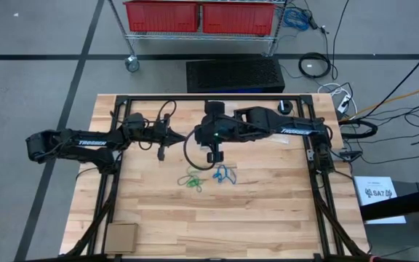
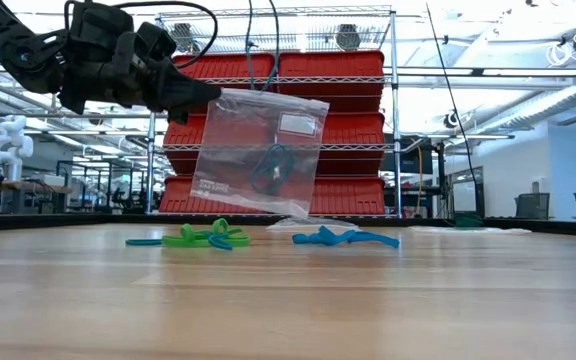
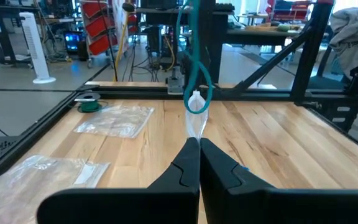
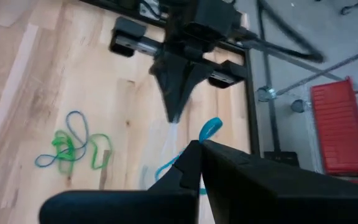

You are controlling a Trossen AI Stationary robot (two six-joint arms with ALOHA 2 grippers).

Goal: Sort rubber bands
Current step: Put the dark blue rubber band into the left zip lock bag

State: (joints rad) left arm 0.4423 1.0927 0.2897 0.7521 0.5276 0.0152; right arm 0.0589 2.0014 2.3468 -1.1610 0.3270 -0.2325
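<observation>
Both grippers up mid-frame in high view, the left holding a clear bag. Left gripper pinched tight on one bag edge, right gripper clamped on a teal rubber band. Rubber bands lie on the table just below the jaws, green bunch left, blue right, one more gripped.

Bright overhead light; right wrist view perhaps blurred.

Clear plastic bags lie on the wooden table; red bins stand behind.
</observation>
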